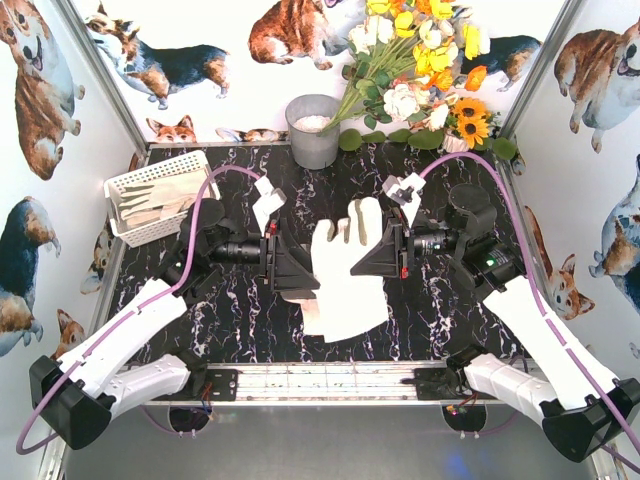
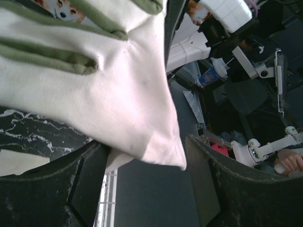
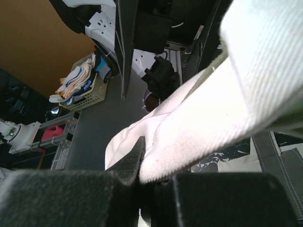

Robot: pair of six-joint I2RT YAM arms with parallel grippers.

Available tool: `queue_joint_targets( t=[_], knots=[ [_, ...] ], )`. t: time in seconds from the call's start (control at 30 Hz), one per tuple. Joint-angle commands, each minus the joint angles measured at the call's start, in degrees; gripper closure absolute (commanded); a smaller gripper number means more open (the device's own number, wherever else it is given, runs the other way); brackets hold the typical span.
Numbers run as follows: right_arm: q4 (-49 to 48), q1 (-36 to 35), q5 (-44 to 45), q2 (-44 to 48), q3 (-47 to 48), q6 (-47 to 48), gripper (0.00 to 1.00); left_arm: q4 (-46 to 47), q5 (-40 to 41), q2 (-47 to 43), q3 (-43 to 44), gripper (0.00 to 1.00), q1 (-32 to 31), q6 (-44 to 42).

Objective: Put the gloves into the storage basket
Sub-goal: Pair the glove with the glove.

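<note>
Your right jaws are clamped shut on one edge of a glove (image 1: pixel 345 262), holding it raised over the middle of the bench (image 1: pixel 440 320) so the opposite edge is offered across. Your left jaws stand part-open around that edge without pinching it. This looks like a handover, and the storage basket (image 1: pixel 150 232), with other gloves (image 1: pixel 160 200) inside, sits at the far-left corner.

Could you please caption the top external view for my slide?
Right hand pinches a cream glove over the marbled table, left hand open around its edge, storage basket at left.
</note>
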State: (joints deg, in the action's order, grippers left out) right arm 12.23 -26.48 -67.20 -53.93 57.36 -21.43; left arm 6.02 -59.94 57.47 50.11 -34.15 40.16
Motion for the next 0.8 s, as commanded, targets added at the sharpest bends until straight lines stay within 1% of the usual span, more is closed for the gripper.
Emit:
queue_joint_targets(
  t=[0.0,0.1,0.2,0.27,0.4,0.5,0.57,0.67,0.77],
  knots=[
    [-2.5,0.6,1.4,1.5,3.5,0.6,1.00,-6.9,0.8,0.0,0.1,0.42,0.3,-4.5],
    [-1.8,0.6,1.6,1.2,3.1,0.6,1.00,-8.2,2.5,0.6,0.1,0.50,0.4,-5.3],
    [-0.2,0.6,2.6,1.0,2.2,1.5,1.00,-9.7,4.9,1.4,0.1,0.61,0.7,-6.5],
    [1.2,0.6,3.2,0.7,1.6,2.4,1.00,-8.9,6.2,1.9,-0.3,0.69,0.7,-6.0],
    [4.4,0.6,4.9,0.2,0.6,5.1,1.00,-8.8,6.8,3.3,-0.5,0.81,0.9,-6.1],
    [7.2,0.6,7.3,-0.3,-0.2,7.3,1.00,-15.0,9.6,4.2,0.9,0.90,1.7,-10.1],
    [9.6,0.6,9.7,-1.2,-0.4,8.9,1.00,-19.5,11.9,5.0,1.7,0.99,2.7,-12.1],
    [14.2,0.6,14.2,-3.1,-0.2,10.7,1.00,-19.1,13.1,5.8,1.2,1.00,3.6,-11.5],
    [16.4,0.6,20.5,-5.4,-0.2,10.0,1.00,-18.3,13.5,6.5,0.9,1.00,3.7,-11.0]
  ],
)
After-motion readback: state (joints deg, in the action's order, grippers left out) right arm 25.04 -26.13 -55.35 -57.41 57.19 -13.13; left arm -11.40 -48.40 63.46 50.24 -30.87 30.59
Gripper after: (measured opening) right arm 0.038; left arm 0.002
